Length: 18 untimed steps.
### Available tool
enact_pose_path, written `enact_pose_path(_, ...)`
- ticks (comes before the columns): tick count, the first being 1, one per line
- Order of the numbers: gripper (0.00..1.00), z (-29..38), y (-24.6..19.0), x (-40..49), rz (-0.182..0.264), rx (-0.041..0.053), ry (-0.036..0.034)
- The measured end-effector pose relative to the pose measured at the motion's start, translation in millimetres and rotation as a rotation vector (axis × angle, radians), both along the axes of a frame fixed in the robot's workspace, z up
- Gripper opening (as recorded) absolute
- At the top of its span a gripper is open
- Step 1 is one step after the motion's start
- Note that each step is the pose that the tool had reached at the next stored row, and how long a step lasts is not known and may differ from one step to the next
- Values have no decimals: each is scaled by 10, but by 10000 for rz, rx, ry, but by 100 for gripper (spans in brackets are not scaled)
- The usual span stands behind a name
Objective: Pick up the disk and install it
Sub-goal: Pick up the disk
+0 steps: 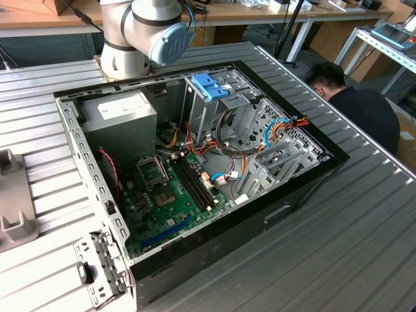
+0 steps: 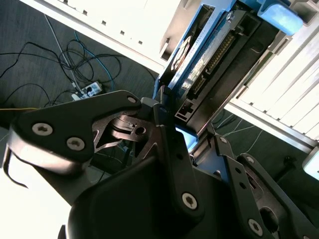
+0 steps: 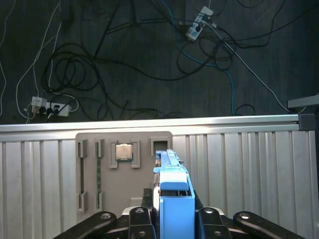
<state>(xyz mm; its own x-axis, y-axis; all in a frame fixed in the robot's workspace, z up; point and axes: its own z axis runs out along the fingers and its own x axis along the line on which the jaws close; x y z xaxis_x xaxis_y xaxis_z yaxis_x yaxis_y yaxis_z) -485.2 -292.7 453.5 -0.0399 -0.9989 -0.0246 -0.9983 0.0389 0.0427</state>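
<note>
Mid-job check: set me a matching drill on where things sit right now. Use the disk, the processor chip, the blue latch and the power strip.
Things:
1. disk
2. processor chip
3. blue latch
4. power strip

Places:
A. on the dark floor
B. held in the gripper
C. atop the drive cage
D. on the grey tray

Pairs: 1-B, 2-D, 3-C, 4-A

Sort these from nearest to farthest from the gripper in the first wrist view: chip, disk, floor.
1. Disk, held in the gripper.
2. Chip, in the grey tray on the table.
3. Floor, down past the table's edge.
</note>
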Motion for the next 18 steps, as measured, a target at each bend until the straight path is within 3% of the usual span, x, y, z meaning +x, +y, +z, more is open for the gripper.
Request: enact_pose_path(18,37,54,0,0,0,0,0)
